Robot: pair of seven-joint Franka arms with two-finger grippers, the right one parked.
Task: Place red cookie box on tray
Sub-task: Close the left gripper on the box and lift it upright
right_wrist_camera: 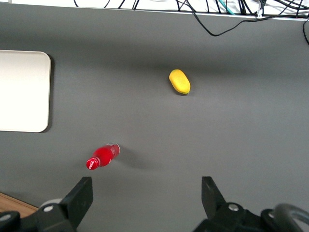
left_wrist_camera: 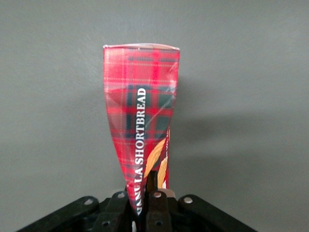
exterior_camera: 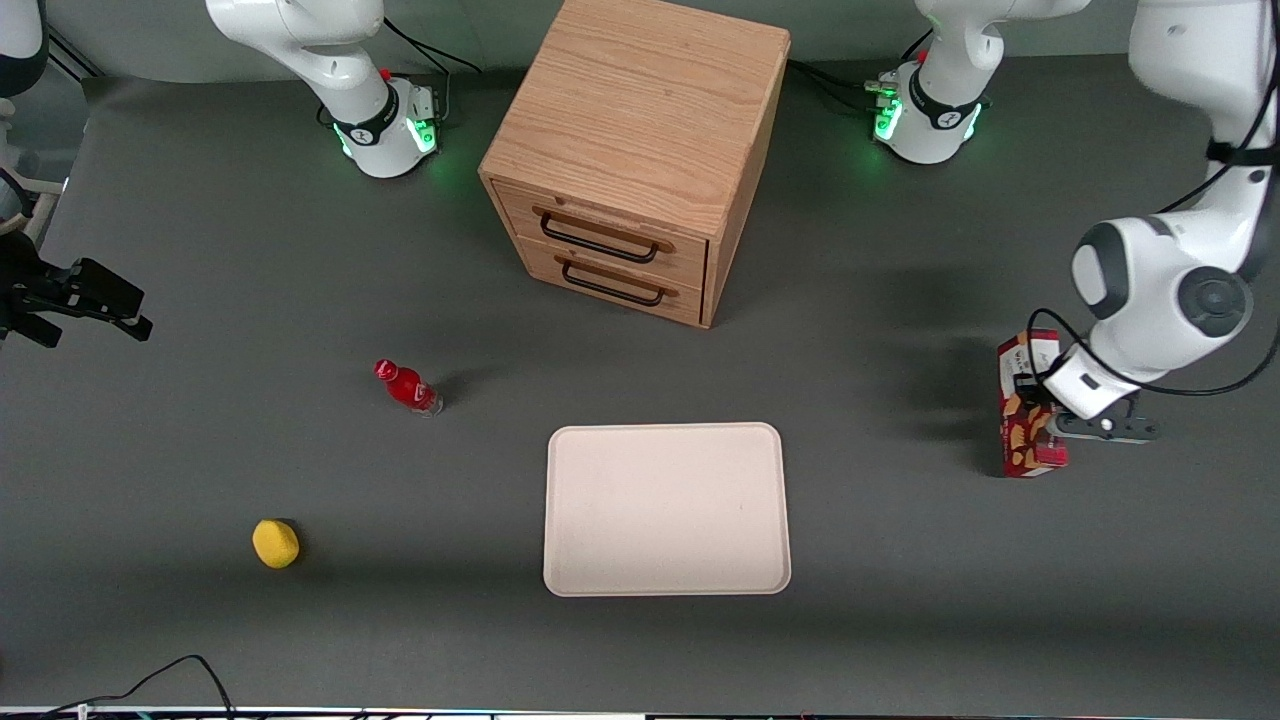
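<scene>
Only the wrist view shows the gripper (left_wrist_camera: 143, 203) fingers (left_wrist_camera: 157, 205) clamping the red cookie box (left_wrist_camera: 140, 116).

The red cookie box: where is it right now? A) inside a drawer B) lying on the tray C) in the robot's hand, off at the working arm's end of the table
C: the hand pinches the red cookie box; the tray holds nothing.

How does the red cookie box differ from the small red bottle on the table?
The red cookie box is a slim tartan carton with cookie pictures; the red bottle is round, plain and smaller. The box stands toward the working arm's end of the table, pinched by the gripper; the bottle lies free toward the parked arm's end. Neither is on the tray. Both are red.
</scene>
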